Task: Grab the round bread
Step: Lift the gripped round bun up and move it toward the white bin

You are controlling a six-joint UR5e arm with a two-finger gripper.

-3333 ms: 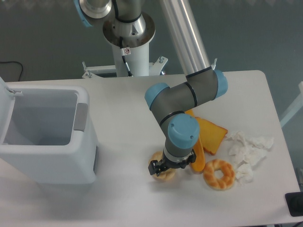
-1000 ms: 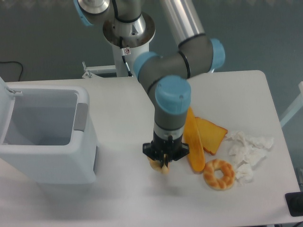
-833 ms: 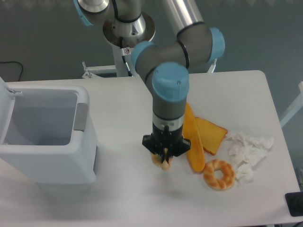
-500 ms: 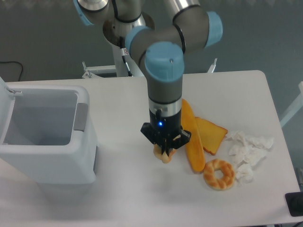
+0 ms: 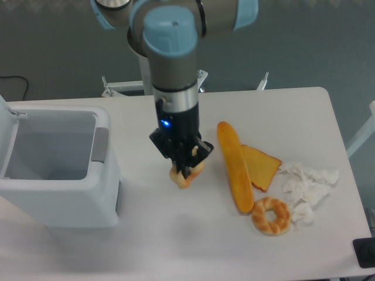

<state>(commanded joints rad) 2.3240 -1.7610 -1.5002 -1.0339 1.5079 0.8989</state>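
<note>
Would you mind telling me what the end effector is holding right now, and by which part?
The end effector holds the round bread, pinched across its upper part, with the lower part hanging free below the fingers.

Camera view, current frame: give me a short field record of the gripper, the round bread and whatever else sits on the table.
gripper: pointing down, fingers shut on the round bread
round bread: held clear of the table
table: white
baguette: lying right of the gripper
toast slice: against the baguette's right side
bagel: front right
crumpled paper: right of the toast slice
bin: white, open, left
</note>
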